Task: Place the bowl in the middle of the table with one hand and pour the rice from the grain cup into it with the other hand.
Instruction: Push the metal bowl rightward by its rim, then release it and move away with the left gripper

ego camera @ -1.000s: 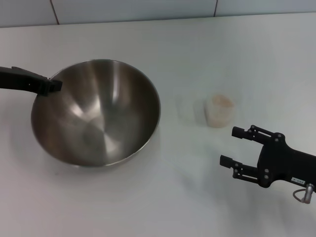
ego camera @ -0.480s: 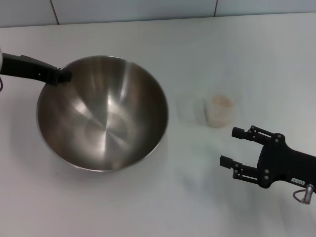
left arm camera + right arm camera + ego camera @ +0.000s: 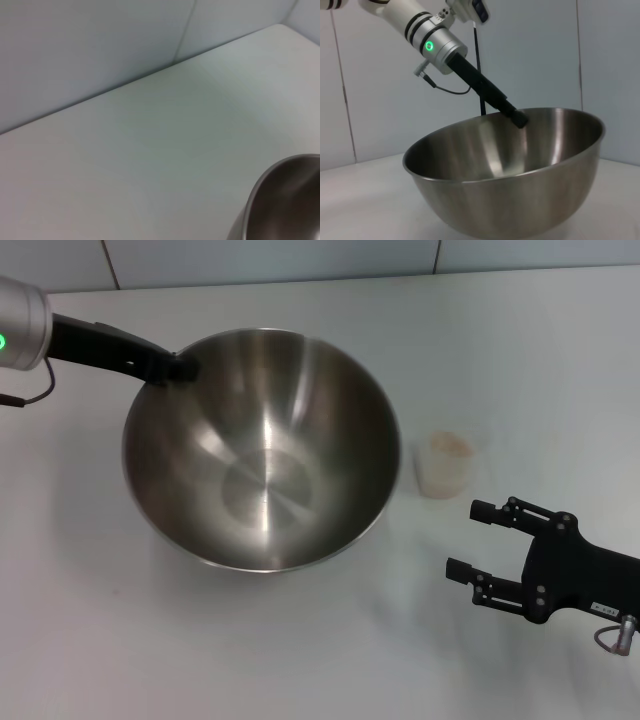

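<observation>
The steel bowl (image 3: pixel 265 470) is in the middle of the white table (image 3: pixel 300 660), tilted, with its inside facing me. My left gripper (image 3: pixel 180 368) is shut on its far-left rim. The right wrist view shows that grip (image 3: pixel 519 119) on the bowl (image 3: pixel 520 200), and the bowl's edge also shows in the left wrist view (image 3: pixel 285 200). The grain cup (image 3: pixel 445 466) stands upright just right of the bowl, with pale rice (image 3: pixel 450 445) in it. My right gripper (image 3: pixel 472 538) is open and empty, in front of the cup and slightly to its right.
A tiled wall (image 3: pixel 300 260) runs along the table's far edge. Bare tabletop lies in front of the bowl and to the far right.
My left gripper has carried the bowl to the right, from the left side toward the middle and close to the cup. The right arm and the cup have not moved.
</observation>
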{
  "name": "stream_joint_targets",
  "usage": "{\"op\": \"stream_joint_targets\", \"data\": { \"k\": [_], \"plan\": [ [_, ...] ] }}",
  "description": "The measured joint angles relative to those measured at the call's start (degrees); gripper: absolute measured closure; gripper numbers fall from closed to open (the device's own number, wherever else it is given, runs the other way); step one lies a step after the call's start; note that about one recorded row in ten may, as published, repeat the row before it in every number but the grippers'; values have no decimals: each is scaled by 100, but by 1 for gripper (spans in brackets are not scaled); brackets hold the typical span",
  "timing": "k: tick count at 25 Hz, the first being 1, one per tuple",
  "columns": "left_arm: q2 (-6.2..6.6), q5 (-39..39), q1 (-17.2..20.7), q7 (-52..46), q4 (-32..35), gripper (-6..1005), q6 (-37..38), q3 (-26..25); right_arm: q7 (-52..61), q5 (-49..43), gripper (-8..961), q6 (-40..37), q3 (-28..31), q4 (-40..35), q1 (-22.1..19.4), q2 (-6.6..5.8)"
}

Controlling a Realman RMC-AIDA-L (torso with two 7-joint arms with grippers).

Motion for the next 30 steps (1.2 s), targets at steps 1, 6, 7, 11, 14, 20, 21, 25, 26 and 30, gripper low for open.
{"op": "stream_joint_targets", "data": {
  "k": [1, 6, 7, 11, 14, 20, 21, 25, 26, 30],
  "plan": [
    [-2, -21, -39, 0, -37, 956, 1, 9, 0, 0, 195, -1, -5, 1, 0, 0],
    [-7, -76, -245, -2, -341, 956, -38, 14, 0, -1, 195, -4, -27, -4, 0, 0],
    [-9, -78, -287, -2, -408, 956, -60, 14, 0, -1, 195, -4, -27, -4, 0, 0],
    [-15, -81, -450, 19, -675, 956, -215, 27, 3, -4, 195, -10, -33, -12, 0, 0],
    [-15, -84, -488, 35, -771, 956, -334, 60, 2, -5, 195, -12, -36, -14, 0, -1],
    [-5, -88, -581, 78, -1107, 956, -583, 136, 2, -5, 195, -12, -37, -14, 0, -1],
    [-3, -87, -582, 80, -1120, 957, -609, 157, 2, -3, 195, -13, -41, -13, 0, 0],
    [4, -95, -595, 82, -1224, 957, -771, 249, 2, 2, 195, -12, -45, -13, 0, 0],
    [4, -96, -607, 83, -1271, 957, -811, 269, 2, 4, 195, -12, -46, -13, 0, 0],
    [4, -96, -648, 97, -1450, 957, -1020, 405, 2, 12, 196, -12, -46, -13, 0, 0]
  ]
}}
